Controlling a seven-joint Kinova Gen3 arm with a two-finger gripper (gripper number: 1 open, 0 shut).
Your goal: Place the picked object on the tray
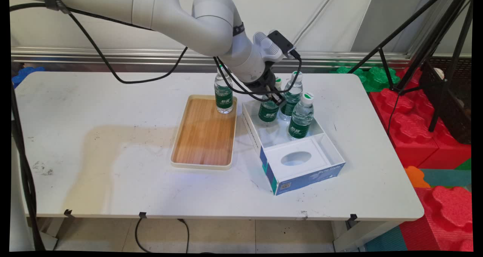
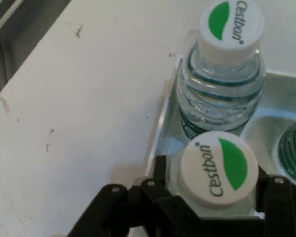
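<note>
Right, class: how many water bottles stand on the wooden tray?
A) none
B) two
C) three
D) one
D: a single water bottle stands at the far end of the wooden tray; the other three stand in the box.

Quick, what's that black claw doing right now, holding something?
Tool: fingers either side of a clear green-labelled water bottle in the white box; whether it grips cannot be told.
</note>
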